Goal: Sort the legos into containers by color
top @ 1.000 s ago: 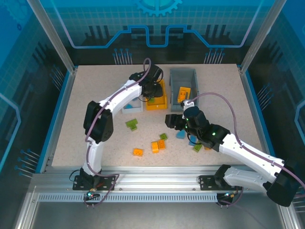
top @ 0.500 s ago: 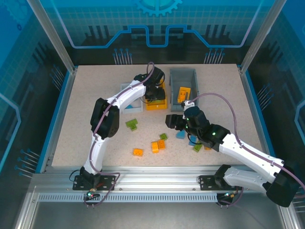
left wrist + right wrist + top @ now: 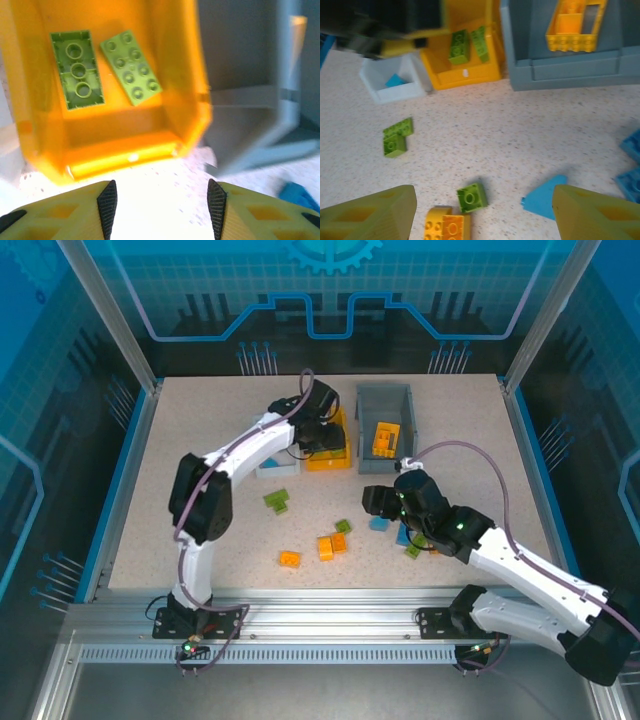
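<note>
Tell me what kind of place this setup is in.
Probably a robotics lab workcell: an aluminium frame, blue see-through panels, and a speckled table holding toy bricks and small bins.

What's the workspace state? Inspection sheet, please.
Surface: speckled beige table, no spills seen.
Job's things: orange bin holds two green bricks; grey bin an orange frame; white bin a blue brick; loose: green bricks, orange bricks, blue pieces.
Clutter: nothing seen.
Grippers: left fingers open, empty, by orange bin; right fingers open, empty, above table.
Cables: cable looped along each arm.
Surroundings: blue panels, aluminium rail.
</note>
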